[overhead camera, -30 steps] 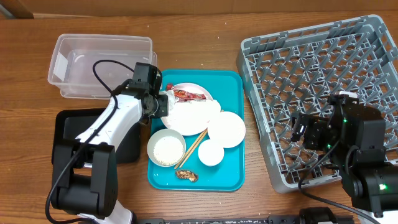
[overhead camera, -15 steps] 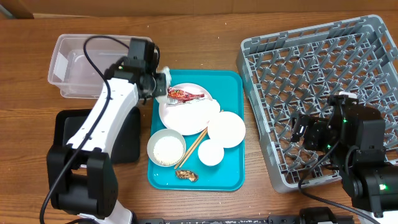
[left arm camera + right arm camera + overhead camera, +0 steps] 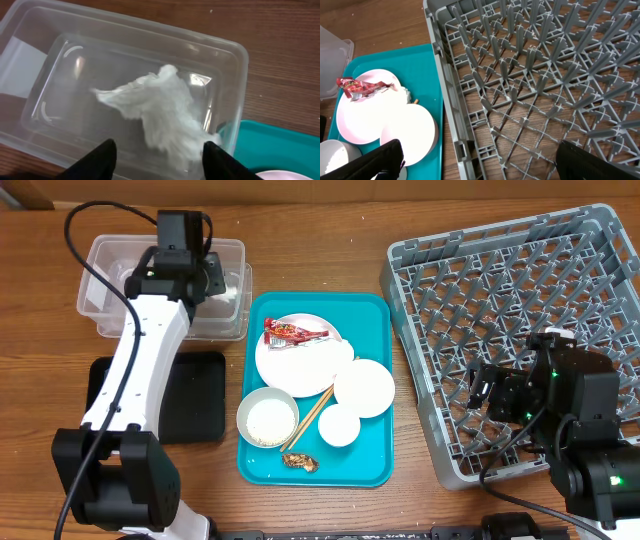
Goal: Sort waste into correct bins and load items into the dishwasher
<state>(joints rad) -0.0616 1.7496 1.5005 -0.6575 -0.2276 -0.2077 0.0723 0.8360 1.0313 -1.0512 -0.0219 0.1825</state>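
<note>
In the clear bin (image 3: 235, 55) the tissue (image 3: 160, 107) lies loose below the left pincer (image 3: 160, 150), jaws wide and empty; it looks light, soft, crushable, best pinched at its bunched middle, while the right pincer (image 3: 477, 152), also wide, hangs over the rack (image 3: 545, 75).

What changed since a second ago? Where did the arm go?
The left claw swung away from the teal tray, up and left to the clear bin, carrying a white tissue. The claw is open now, and the tissue lies in the bin. The red wrapper, plates, bowls, rack and right claw stayed put.
</note>
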